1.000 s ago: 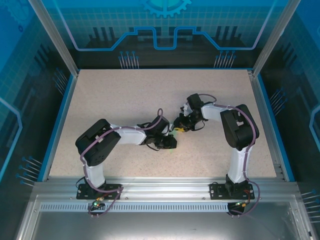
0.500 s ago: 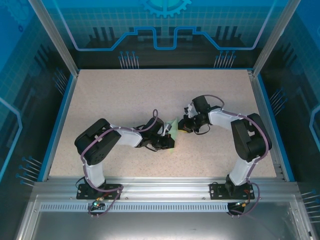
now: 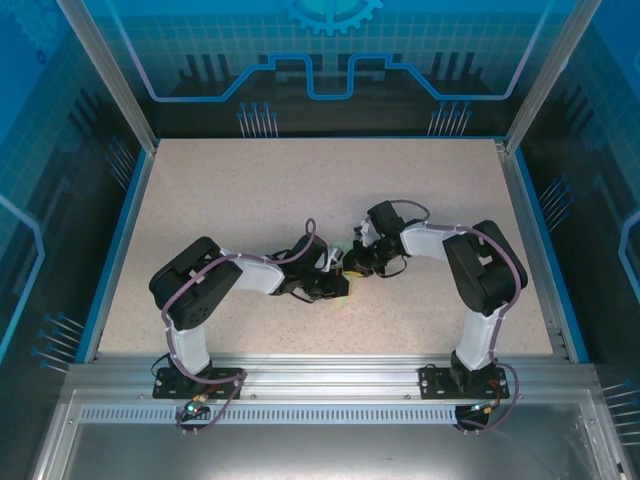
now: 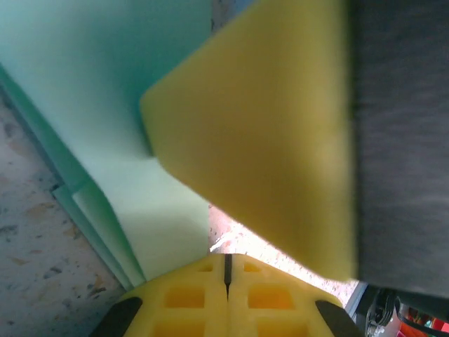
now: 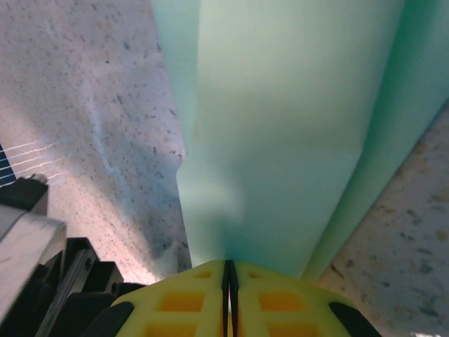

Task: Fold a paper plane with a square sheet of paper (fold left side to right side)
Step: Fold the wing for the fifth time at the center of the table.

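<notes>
At mid-counter (image 3: 250, 190), ringed by blue panels (image 3: 330, 60), your overhead view shows the left end effector (image 3: 338, 285) and right end effector (image 3: 352, 266) meeting. The wrist views add:
- Paper (image 5: 280, 105): mint, creased, over the speckled top.
- Right: fingers pressed together, pinching the paper's edge.
- Left: fingers pressed together beside the paper; you cannot tell if it grips.
- Yellow pad (image 4: 266, 140): blurred, close ahead.

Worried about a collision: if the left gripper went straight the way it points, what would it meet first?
Most likely a yellow finger of the right gripper, close ahead, beside the green paper; depth unclear.
</notes>
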Controlling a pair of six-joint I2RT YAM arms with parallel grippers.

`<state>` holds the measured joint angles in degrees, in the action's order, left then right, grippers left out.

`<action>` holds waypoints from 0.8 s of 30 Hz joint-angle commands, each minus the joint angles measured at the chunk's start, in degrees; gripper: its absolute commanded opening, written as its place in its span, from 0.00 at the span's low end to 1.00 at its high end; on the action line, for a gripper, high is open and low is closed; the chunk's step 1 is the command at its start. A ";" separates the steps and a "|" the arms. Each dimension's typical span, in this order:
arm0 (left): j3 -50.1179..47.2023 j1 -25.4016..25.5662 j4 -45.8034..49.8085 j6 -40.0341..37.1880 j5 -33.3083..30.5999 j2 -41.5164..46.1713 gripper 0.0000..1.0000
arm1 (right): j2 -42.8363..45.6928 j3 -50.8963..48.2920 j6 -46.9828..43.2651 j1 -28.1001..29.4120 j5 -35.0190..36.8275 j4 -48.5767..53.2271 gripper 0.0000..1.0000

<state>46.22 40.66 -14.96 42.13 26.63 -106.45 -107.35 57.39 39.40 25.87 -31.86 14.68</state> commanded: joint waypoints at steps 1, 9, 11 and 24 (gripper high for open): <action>-2.27 -0.02 6.50 0.67 -2.22 -2.53 0.06 | -1.36 0.71 1.70 1.76 -0.05 -0.47 0.12; -2.10 0.01 7.78 0.55 -3.00 -2.78 0.06 | -3.37 3.27 -1.96 1.99 7.69 4.99 0.12; -2.03 -0.07 8.26 0.50 -3.30 -2.96 0.06 | -4.23 4.04 -2.54 1.80 9.67 6.12 0.12; -2.75 -0.23 8.72 0.50 -3.87 -4.19 0.05 | -4.87 7.62 -6.32 -1.69 16.18 8.13 0.12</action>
<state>46.22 40.64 -14.90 42.13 26.44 -106.56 -110.06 63.51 34.96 26.89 -24.14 22.46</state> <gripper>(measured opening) 0.059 0.122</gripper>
